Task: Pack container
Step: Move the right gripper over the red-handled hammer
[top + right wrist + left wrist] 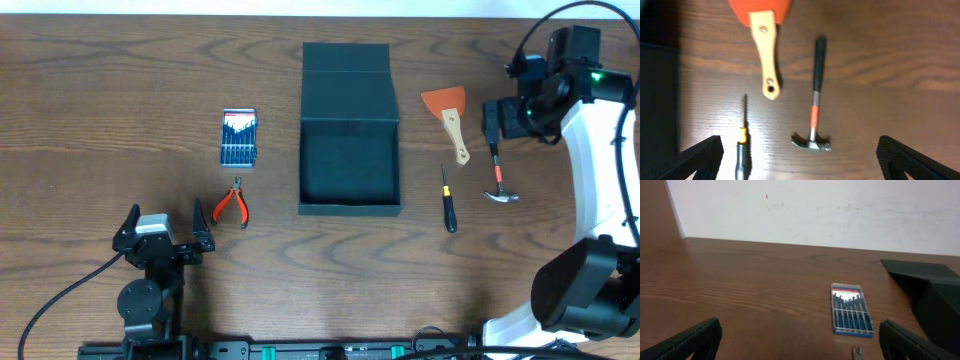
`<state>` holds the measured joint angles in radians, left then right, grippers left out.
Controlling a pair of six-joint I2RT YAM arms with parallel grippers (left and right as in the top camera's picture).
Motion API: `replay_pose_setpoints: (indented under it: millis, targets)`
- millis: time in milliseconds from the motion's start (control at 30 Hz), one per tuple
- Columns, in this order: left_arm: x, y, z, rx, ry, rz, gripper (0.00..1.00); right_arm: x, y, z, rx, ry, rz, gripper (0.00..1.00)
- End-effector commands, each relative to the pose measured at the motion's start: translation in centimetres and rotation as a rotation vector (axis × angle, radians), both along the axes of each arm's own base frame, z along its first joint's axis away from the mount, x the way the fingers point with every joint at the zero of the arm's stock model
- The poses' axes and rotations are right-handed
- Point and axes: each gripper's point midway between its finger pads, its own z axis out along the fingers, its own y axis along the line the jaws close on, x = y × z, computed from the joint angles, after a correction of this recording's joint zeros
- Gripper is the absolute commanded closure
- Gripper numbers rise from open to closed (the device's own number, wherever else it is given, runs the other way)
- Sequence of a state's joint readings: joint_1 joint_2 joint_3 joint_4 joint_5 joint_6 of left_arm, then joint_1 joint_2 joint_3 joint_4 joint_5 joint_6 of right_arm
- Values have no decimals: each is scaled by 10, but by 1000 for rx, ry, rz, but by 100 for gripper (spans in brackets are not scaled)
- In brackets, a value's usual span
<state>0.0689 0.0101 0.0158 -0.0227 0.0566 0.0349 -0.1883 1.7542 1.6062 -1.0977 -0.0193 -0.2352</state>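
Observation:
The container [350,160], a large dark box, lies in the middle of the table with its flap lid [345,70] folded back and nothing inside. My left gripper [166,218] is open low at the front left, with the table between its fingers. In the left wrist view the left gripper [800,341] faces the blue screwdriver-set case, with the container's corner [940,297] at far right. My right gripper [497,125] hangs open above a hammer [497,180]. In the right wrist view the hammer [814,115] lies between the right gripper's [800,156] wide fingers, untouched.
A blue screwdriver-set case [238,137] and red-handled pliers [232,203] lie left of the container. To its right are an orange scraper [450,115] with a wooden handle and a black screwdriver [449,200]. A white wall stands behind the table.

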Motion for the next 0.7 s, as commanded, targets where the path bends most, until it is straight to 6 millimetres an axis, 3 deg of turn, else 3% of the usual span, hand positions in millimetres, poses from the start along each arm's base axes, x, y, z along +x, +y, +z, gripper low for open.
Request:
replay_pose_setpoints:
  millis: [0,333,667]
  targets:
    - [-1,-3,-14,12,47,-18,2,-10,-18,-22,11,71,-96,1]
    - [-1,-3,-14,12,47,-18,1,-68,-21,-105,66,286,-184,1]
    - [-1,-3,-14,12,47,-18,2,-87,-34,-122,-16,334,-258,1]
